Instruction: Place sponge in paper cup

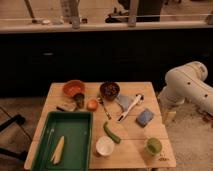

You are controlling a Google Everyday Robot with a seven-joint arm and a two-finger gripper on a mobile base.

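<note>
The small blue rectangular sponge (145, 117) lies on the right side of the wooden worktop (135, 152), apart from the white paper cup (105, 146) at the near edge; the gripper (169, 114) hangs just off the right edge, and whether it is spread or closed cannot be told.

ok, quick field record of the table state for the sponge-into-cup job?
sponge: blue block, flat on the table, right side
paper cup: white, upright, near front edge, beside green tray
green cup: front right, in front of the sponge
arm: white links beyond the table's right edge
gripper: hanging just off the table's right edge
task state: not begun, sponge lies apart from the paper cup
</note>
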